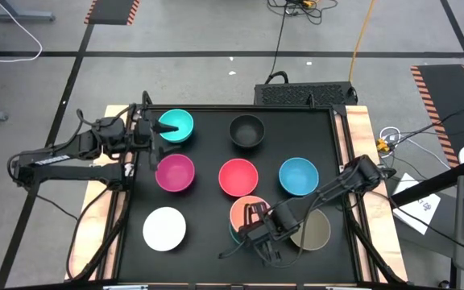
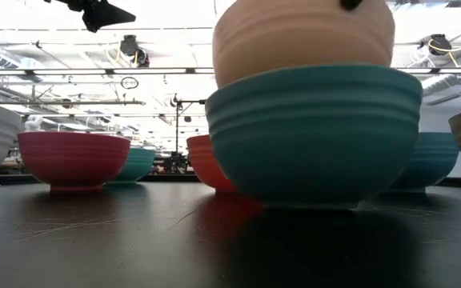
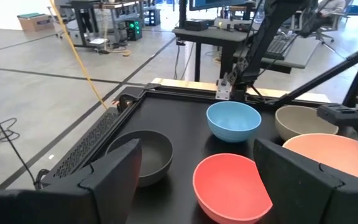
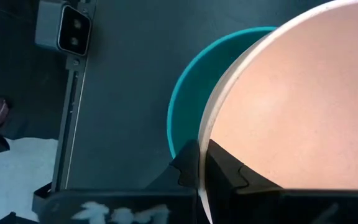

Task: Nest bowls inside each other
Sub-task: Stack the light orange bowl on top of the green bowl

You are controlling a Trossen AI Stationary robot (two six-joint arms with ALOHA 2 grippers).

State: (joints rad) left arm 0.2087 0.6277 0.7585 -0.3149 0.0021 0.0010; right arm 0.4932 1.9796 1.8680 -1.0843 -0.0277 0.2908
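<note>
My right gripper [image 1: 258, 231] is shut on a peach bowl [image 1: 246, 208] near the table's front edge. Under it stands a teal-green bowl [image 2: 314, 132] on its base, showing beside the peach bowl [image 4: 303, 106] in the right wrist view. In the low view the peach bowl's bottom [image 2: 302, 36] dips behind the teal-green bowl's rim. My left gripper [image 1: 167, 137] hangs open at the far left, next to a cyan bowl [image 1: 176, 125], with nothing between its fingers. My right gripper pinches the peach bowl's rim [image 4: 201, 146] on its near side, one finger [image 4: 185, 167] outside the wall and one [image 4: 232, 173] inside. The fingers slant down from above. The bowl hangs mouth up over the teal-green bowl; whether the two touch, I cannot tell.
Single bowls stand on the black table: black [image 1: 246, 130], magenta [image 1: 175, 172], red [image 1: 238, 177], blue [image 1: 298, 176], white [image 1: 164, 228], taupe [image 1: 312, 231]. A wooden frame [image 1: 359, 137] rims the table. A small camera block [image 4: 67, 28] sits at the near edge.
</note>
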